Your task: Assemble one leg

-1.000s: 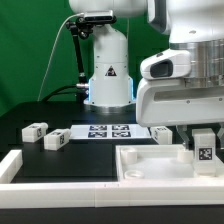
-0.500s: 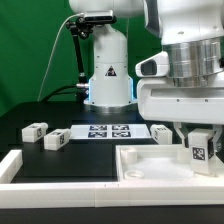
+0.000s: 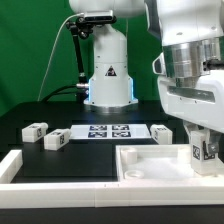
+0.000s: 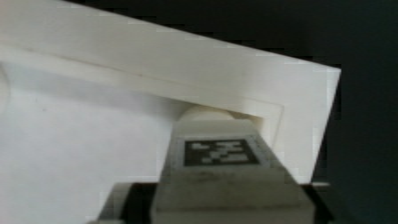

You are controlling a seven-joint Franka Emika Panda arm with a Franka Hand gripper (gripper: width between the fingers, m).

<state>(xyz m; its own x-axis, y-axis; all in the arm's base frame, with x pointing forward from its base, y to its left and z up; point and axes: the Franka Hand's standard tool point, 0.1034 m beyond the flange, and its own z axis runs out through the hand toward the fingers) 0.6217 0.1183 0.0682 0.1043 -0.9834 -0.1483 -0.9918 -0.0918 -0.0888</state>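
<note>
My gripper [image 3: 200, 134] is shut on a white leg [image 3: 200, 151] with a black-and-white tag and holds it upright over the near right corner of the white square tabletop [image 3: 150, 163]. In the wrist view the leg [image 4: 222, 150] points down into the tabletop's corner recess [image 4: 267, 105], with dark fingers [image 4: 139, 205] on either side of it. Whether the leg's tip touches the tabletop is hidden. Two more legs [image 3: 33, 129] [image 3: 55, 140] lie on the black table at the exterior view's left. A third [image 3: 160, 132] lies behind the tabletop.
The marker board [image 3: 105, 131] lies flat in the middle of the table before the arm's white base [image 3: 108, 75]. A white L-shaped rail [image 3: 12, 168] runs along the front left edge. A green backdrop stands behind.
The wrist has turned about its upright axis with the leg in the gripper. The leg stays over the tabletop's right corner, shifted only slightly. The loose legs have not moved.
</note>
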